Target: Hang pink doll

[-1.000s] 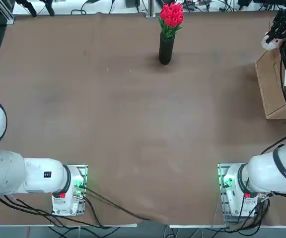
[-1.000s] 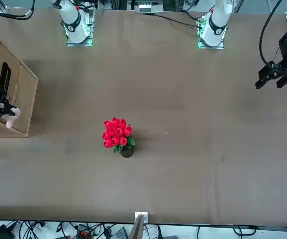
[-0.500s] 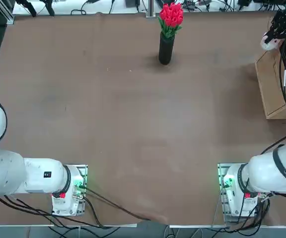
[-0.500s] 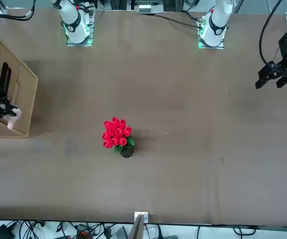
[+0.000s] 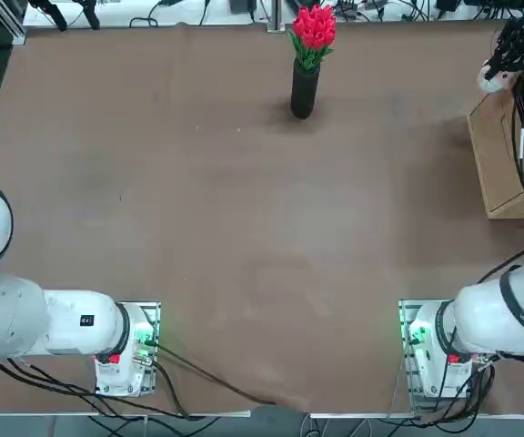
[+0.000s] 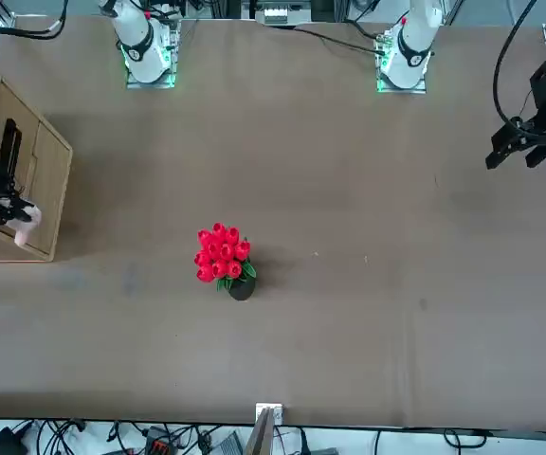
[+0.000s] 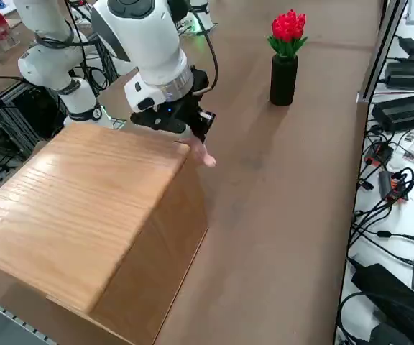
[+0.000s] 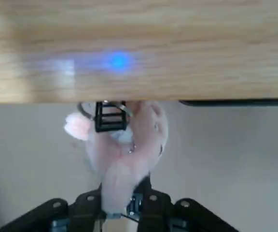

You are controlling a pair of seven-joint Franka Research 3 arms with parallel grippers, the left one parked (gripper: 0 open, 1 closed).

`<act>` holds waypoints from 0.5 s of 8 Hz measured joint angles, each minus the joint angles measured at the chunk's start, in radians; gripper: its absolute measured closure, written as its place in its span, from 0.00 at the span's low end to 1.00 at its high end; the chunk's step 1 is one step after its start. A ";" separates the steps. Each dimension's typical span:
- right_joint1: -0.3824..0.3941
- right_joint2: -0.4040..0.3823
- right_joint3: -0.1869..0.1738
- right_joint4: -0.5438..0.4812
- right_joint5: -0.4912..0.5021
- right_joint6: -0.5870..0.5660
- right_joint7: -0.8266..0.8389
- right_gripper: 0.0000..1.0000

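right hand (image 8: 122, 205) clamped on the pink doll (image 8: 129, 154), held at the upper edge of the wooden box (image 7: 85, 215) beside a small black hook (image 8: 110, 116), best eased in slowly so the doll's loop catches the hook before letting go.

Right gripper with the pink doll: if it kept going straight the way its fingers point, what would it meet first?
Most likely the wooden box. In the wrist view the right gripper, shut on the pink doll, points at the box's edge, with the box's black hook right beside it. Whether they touch is unclear.
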 joint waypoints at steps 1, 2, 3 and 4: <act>0.000 0.000 0.000 0.000 0.000 0.000 0.000 0.77; 0.000 0.000 0.000 0.000 0.000 0.000 0.000 0.59; 0.000 0.000 0.000 0.000 0.000 0.000 0.000 0.38; 0.000 0.000 0.000 0.000 0.000 0.000 0.000 0.21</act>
